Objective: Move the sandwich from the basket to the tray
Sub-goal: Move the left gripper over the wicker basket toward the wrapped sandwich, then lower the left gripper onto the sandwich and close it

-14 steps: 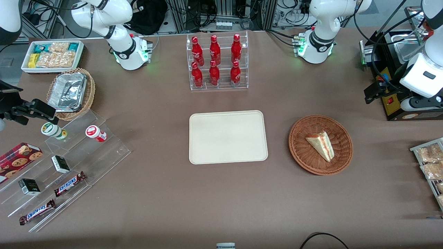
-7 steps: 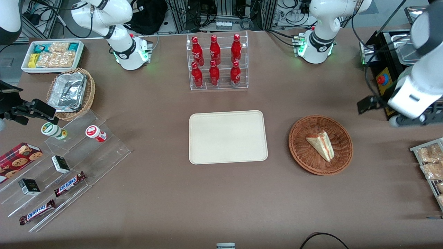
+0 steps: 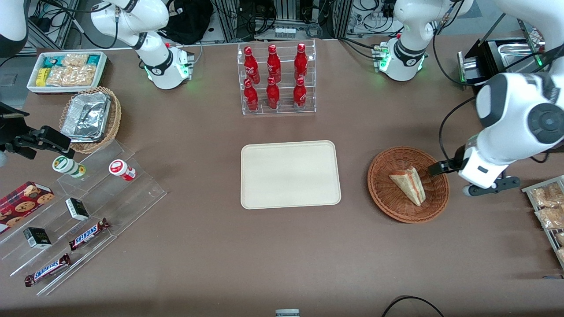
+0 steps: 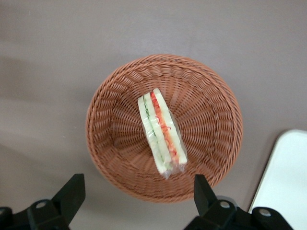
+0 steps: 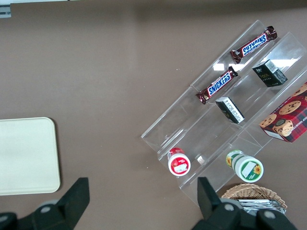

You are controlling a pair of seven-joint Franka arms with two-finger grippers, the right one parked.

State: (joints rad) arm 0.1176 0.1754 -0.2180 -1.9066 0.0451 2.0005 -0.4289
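Sandwich (image 3: 408, 185): 1 triangular wedge of pale bread, red and light green filling showing along the cut edge (image 4: 161, 132); lay inside the basket, near its middle, apparently wrapped in clear film.

Basket (image 3: 387, 200): round, shallow, reddish-brown wicker (image 4: 211, 120); stood on the brown table (image 3: 282, 255), beside the tray and toward the working arm's end.

Tray (image 3: 290, 174): flat, cream, rectangular with rounded corners; sat at mid-table with nothing on it, nearer the front camera than the bottle rack.

Gripper (image 3: 436, 168): hovered above the basket's rim at the edge toward the working arm's end, clear of the sandwich. In the left wrist view its 2 fingers (image 4: 72, 191) stood spread wide apart, released, grasping nothing, with sandwich and basket framed between them (image 4: 136, 199).

Bottle rack (image 3: 277, 79): clear acrylic, holding 6 red bottles in 2 rows of 3.
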